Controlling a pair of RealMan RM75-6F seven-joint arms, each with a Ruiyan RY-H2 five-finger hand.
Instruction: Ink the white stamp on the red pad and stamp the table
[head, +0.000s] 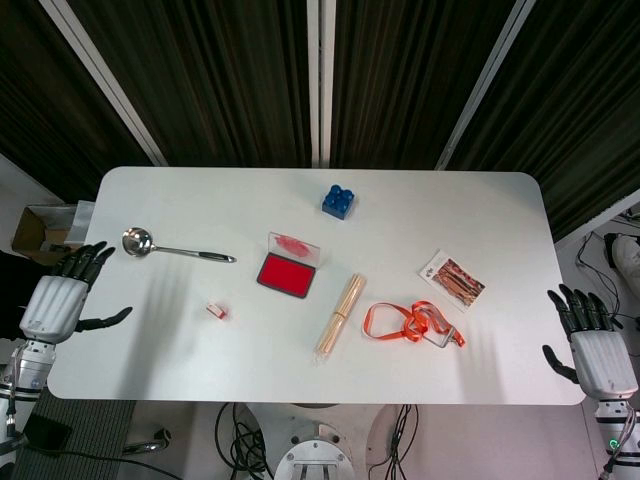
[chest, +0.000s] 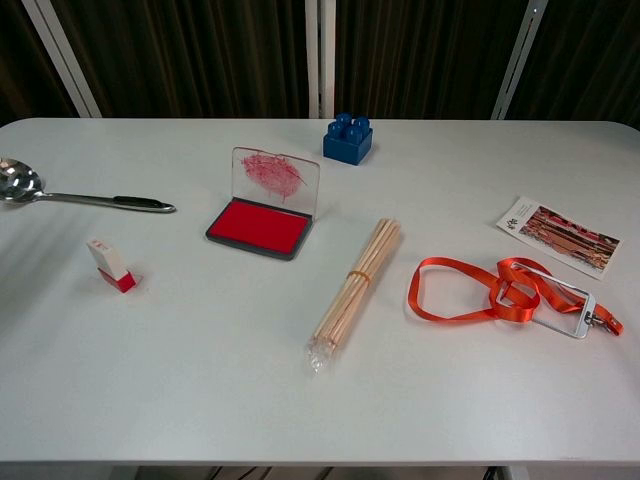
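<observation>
While both arms wait off the ends of the desk (head: 200, 350), the left hand (head: 58, 300) hangs just beyond the left edge with its fingers spread and nothing in them, and the right hand (head: 598, 350) hangs beyond the right edge near the front corner, likewise spread and holding nothing; neither shows in the chest view. The white stamp (chest: 110, 265) stands slightly tilted on its red base at the left front of the desk, apart from everything else. The red pad (chest: 260, 227) lies open near the middle, its clear lid (chest: 276, 180) propped upright behind it and smeared with red ink. A metal ladle (chest: 60, 195) lies behind the stamp to the left. A bundle of wooden sticks (chest: 357, 280) lies right of the pad, an orange lanyard (chest: 480, 292) further right, a printed card (chest: 560, 235) behind that, and a blue block (chest: 348, 138) toward the back.
</observation>
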